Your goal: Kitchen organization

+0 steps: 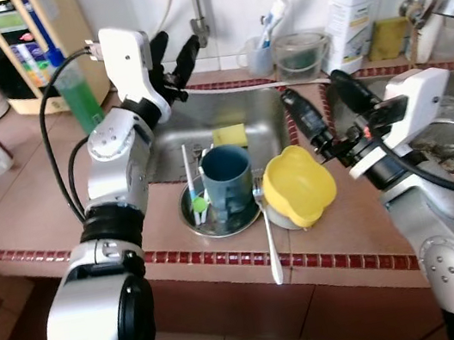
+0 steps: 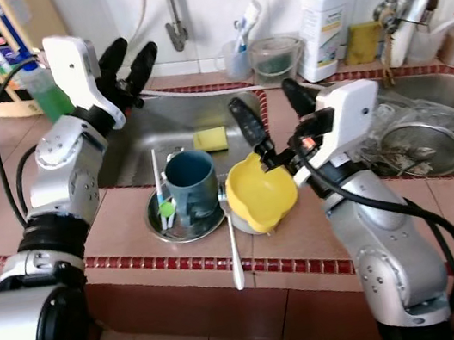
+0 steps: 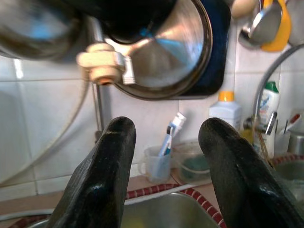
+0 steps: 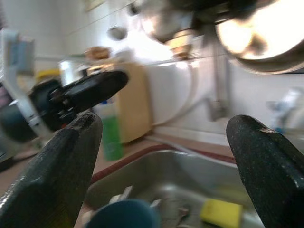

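A round steel plate [image 1: 218,220] is seen at the front edge of the left-hand steel sink [image 1: 227,117], bridging onto the tiled bench [image 1: 33,211], and a blue plastic mug [image 1: 227,179] is stood upright on it together with a white-handled utensil with a green tip [image 1: 192,184], as if gathered there for washing or clearing away. A yellow plastic bowl [image 1: 299,186] sits upright on a pale bowl just beside the plate on the strip of bench between the two sinks, its hollow turned upward, and a long fork is laid between plate and bowl, its handle overhanging the bench's front edge. A yellow sponge [image 1: 229,135] is left in the sink behind the mug. The right gripper [image 1: 322,115] is held above and just behind the bowl with its two black fingers spread wide and nothing between them, pointing forward and slightly up, away from the bowl, which is judged the likely next thing to be sorted. The left gripper [image 1: 174,61] is raised over the sink's back left corner near the wall pipe [image 1: 199,17], its fingers likewise parted and empty, kept clear of the work, it seems, so that the right arm is not hindered
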Robot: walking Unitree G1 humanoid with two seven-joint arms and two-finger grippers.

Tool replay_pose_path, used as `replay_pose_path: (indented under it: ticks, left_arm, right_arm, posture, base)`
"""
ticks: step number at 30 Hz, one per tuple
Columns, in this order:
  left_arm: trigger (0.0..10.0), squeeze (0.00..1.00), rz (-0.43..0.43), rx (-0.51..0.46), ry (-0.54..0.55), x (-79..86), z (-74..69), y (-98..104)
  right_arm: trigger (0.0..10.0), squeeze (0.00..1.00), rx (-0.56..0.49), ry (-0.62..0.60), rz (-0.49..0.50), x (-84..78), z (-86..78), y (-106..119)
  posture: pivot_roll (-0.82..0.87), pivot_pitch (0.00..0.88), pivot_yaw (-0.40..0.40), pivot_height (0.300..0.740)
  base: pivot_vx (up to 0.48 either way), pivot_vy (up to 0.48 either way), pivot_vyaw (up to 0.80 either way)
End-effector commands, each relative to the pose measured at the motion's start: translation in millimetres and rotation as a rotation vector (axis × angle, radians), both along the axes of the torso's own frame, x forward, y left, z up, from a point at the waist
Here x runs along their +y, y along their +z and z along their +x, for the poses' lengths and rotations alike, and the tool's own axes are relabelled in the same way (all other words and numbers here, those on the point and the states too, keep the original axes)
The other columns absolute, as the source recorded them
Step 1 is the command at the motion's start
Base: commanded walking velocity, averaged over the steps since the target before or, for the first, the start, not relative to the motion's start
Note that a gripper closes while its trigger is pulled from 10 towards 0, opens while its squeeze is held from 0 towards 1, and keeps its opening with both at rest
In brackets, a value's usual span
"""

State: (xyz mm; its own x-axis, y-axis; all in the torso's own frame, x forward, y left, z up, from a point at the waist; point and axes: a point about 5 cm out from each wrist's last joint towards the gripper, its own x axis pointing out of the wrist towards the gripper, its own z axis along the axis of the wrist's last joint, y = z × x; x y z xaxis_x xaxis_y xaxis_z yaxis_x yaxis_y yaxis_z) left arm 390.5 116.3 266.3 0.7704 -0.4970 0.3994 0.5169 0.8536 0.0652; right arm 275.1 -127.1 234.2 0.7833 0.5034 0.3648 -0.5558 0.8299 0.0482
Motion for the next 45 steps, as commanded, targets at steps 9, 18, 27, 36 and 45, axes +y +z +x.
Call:
replay_pose_path:
  ticks: [9,18,27,36,45]
  left_arm:
    - [10.0,0.0,0.013,0.0,0.115,24.6,-10.8,-8.3]
    - [10.0,0.0,0.008,-0.028,0.211,20.0,-17.3,-14.6]
    - [10.0,0.0,-0.039,-0.007,0.289,13.2,-23.2,-25.6]
    - [10.0,0.0,-0.028,-0.035,0.338,14.0,-33.7,-40.6]
    - [10.0,0.0,-0.066,-0.033,0.303,7.4,-46.4,-52.2]
  right_arm:
    - [10.0,0.0,-0.066,-0.106,-0.038,-3.1,7.1,-4.7]
    - [10.0,0.0,-0.144,-0.31,-0.034,-18.8,17.2,2.1]
    - [10.0,0.0,-0.208,-0.477,-0.104,-29.8,20.5,-0.7]
    - [10.0,0.0,-0.219,-0.605,-0.176,-40.3,19.0,-11.7]
    - [10.0,0.0,-0.218,-0.645,-0.207,-39.3,14.8,-22.4]
  posture:
    - [-0.15,0.0,0.022,0.74]
    - [-0.15,0.0,0.034,0.74]
    - [-0.16,0.0,0.033,0.74]
    - [-0.15,0.0,0.025,0.74]
    - [-0.15,0.0,0.022,0.74]
  base:
    - [0.0,0.0,0.0]
    - [0.0,0.0,0.0]
    - [0.0,0.0,0.0]
    - [0.0,0.0,0.0]
    - [0.0,0.0,0.0]
